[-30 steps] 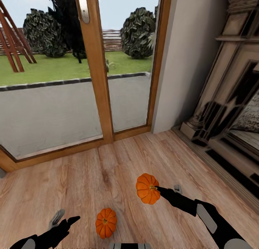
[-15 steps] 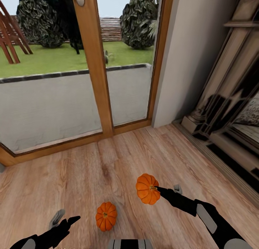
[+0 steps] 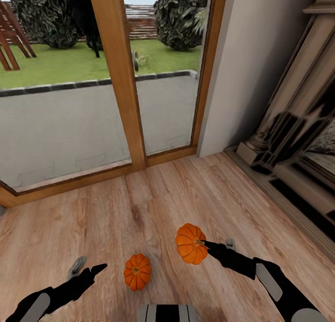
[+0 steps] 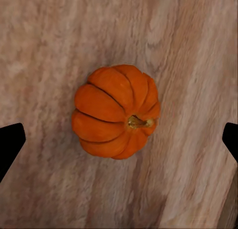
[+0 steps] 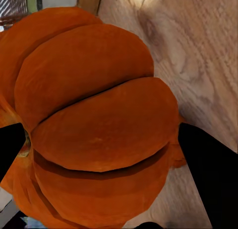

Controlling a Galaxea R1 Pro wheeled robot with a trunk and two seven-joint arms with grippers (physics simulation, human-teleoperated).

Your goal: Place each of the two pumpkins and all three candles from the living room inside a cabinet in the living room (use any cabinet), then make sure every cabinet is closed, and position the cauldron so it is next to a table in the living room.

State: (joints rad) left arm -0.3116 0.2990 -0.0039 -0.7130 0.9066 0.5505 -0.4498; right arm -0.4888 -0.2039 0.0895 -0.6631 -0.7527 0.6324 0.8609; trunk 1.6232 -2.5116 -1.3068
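Camera tilted down; right tool (image 3: 203, 243) still grips held pumpkin (image 3: 190, 243), left tool (image 3: 88, 269) wide beside floor pumpkin (image 3: 137, 271), open wooden floor (image 3: 139, 210) ahead.

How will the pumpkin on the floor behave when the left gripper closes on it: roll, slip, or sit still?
The floor pumpkin looks round and sits upright with its stem up, so a nudge would probably slide it on the smooth wood floor rather than roll it. Its ribbed skin may give the left gripper some purchase. It looks rigid, much like the one in the right gripper.
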